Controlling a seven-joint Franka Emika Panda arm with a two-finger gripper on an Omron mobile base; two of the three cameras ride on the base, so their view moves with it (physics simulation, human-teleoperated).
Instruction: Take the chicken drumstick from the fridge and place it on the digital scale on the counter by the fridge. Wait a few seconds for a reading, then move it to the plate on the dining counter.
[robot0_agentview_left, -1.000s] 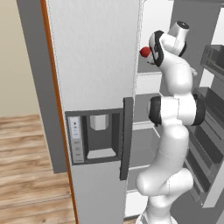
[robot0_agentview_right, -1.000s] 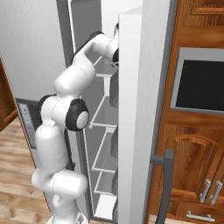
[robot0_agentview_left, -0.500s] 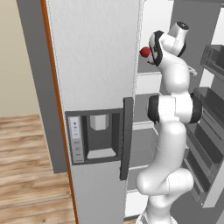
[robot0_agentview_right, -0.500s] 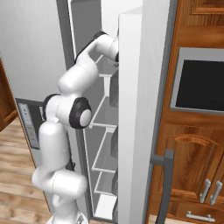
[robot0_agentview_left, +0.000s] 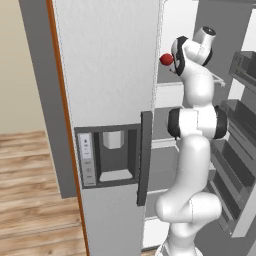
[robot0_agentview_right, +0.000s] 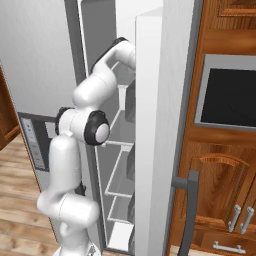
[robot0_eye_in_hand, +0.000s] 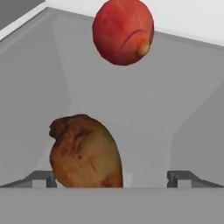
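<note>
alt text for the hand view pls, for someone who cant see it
A brown chicken drumstick lies close ahead on a grey fridge shelf, nearer the left of the two open fingers. A red round fruit sits farther back, apart from it.

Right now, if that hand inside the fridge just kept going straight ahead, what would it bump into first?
Probably the chicken drumstick: it sits close in front of the open hand, just inside one fingertip. The red fruit looks farther back, though depth is hard to judge.

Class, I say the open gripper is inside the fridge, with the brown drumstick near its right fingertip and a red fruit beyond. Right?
Not quite. In the hand view the chicken drumstick sits by the gripper's left fingertip, not the right. The red fruit lies beyond, inside the fridge.
</note>
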